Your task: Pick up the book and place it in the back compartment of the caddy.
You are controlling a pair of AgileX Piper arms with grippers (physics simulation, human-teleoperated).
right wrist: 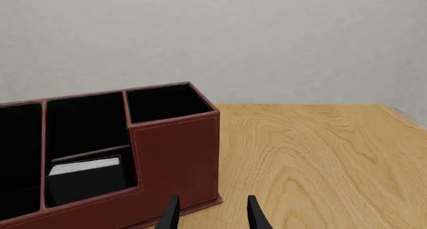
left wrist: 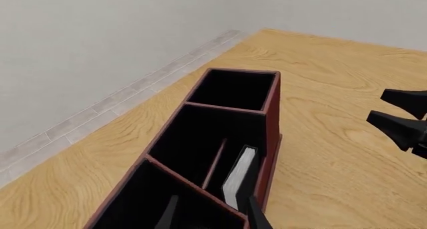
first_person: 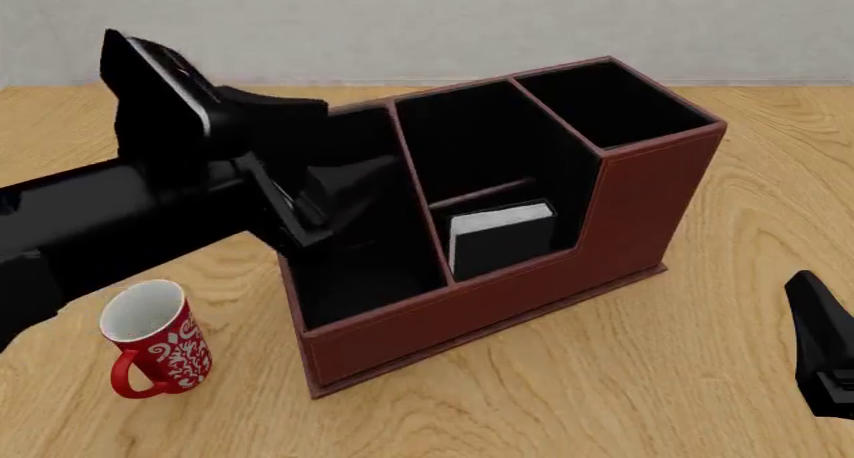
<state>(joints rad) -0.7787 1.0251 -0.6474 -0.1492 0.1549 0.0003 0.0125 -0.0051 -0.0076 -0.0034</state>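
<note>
One risk: the left gripper [left wrist: 207, 216], fingers spread and empty above the caddy [first_person: 534, 288], could clip a divider and topple the upright book [first_person: 501, 236]; right gripper [right wrist: 210, 211] spread.

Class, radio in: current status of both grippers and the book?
Left gripper open, empty, above caddy. Right gripper open, idle. Book upright in middle compartment.

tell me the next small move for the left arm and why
Probably lift the left pincer up and back, clear of the caddy. The book already stands upright in the low-walled cell of the middle column, and the pincer fingers show spread with nothing between them, so only withdrawing seems left.
</note>
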